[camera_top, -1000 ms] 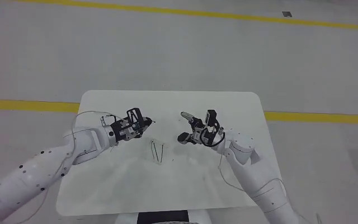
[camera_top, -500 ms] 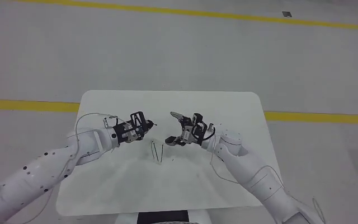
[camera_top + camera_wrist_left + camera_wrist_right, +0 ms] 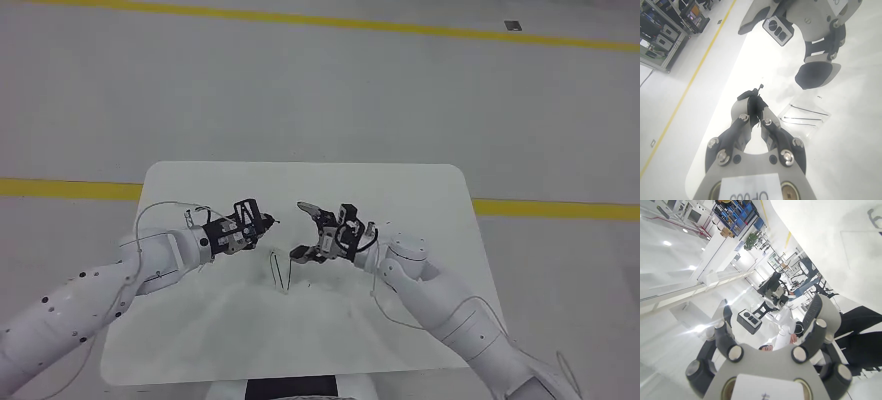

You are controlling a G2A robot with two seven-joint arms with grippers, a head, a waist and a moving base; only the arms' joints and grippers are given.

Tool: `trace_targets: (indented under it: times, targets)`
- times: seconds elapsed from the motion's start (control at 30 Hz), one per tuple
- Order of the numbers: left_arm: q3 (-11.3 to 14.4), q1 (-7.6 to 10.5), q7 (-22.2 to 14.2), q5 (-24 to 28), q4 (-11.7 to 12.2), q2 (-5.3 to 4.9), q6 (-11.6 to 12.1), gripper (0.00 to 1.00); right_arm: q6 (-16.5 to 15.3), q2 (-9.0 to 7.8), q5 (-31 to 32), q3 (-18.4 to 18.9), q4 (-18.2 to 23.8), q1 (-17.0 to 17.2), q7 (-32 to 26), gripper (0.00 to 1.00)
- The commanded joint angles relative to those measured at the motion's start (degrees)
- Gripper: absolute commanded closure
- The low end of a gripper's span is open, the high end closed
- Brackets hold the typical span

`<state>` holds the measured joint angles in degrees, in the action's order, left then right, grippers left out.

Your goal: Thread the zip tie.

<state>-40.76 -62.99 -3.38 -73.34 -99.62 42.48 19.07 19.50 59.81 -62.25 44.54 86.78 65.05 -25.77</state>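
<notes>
Left gripper (image 3: 755,98) clamps a thin black plastic zip tie (image 3: 761,87); right gripper (image 3: 300,232) gapes opposite. Left wrist view resolves a clear plastic bag (image 3: 800,129) holding three spare ties (image 3: 800,119), mere lines from above.

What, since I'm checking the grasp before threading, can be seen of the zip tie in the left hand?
The zip tie is a thin black strip, plastic by its look. The left hand is shut on it, pinching it between dark pads. Its small square head, on a short stretch of strip, pokes out past the fingertips; a bit of the tail shows behind the pads, between the fingers. It is held off the white table, touching nothing but the hand.
</notes>
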Motion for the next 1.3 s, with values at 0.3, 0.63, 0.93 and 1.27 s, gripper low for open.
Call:
trace_targets:
  times: [0.3, 0.63, 0.93, 1.27]
  targets:
    - [0.0, 0.00, 0.0, 0.0, 0.0, 0.00, 0.0, 1.00, -0.1, 1.65, -1.4, -0.7, -1.5, -0.8, 2.6, 0.71]
    - [0.0, 0.00, 0.0, 0.0, 0.0, 0.00, 0.0, 1.00, -0.4, 2.63, -1.5, 0.3, -2.0, -0.2, 0.7, 0.75]
    - [0.0, 0.00, 0.0, 0.0, 0.0, 0.00, 0.0, 1.00, -1.5, 3.53, -0.4, 0.7, -2.0, 0.1, -0.5, 0.75]
    - [0.0, 0.00, 0.0, 0.0, 0.0, 0.00, 0.0, 1.00, -1.4, 4.56, 1.2, 0.7, -2.4, -0.1, -1.1, 0.87]
